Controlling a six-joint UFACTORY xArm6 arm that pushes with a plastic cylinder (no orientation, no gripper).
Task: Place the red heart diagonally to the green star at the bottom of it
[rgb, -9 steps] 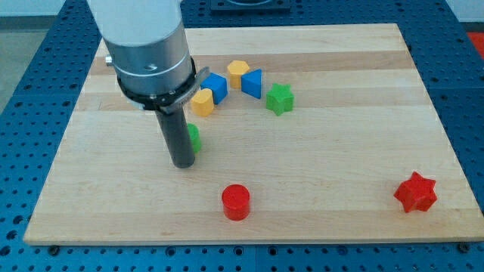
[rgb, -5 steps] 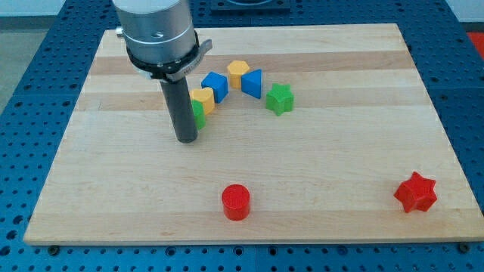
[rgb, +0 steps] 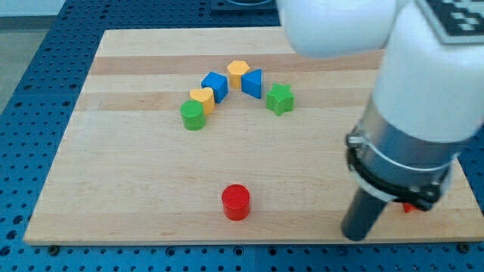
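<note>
My tip [rgb: 355, 236] has swung from beside the green block [rgb: 193, 115] to the wooden bench's [rgb: 113, 174] bottom right, near the blue pegboard. It is a bare rod (nothing grasped). The red cylinder-like block [rgb: 236, 202] sits to its left; the green star [rgb: 280, 99] well above-left. Orientation unclear.

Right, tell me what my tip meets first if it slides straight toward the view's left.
Probably the red cylinder, the only block near that line. It lies slightly higher in the view than my tip, so the tip might only graze it or pass below.
</note>
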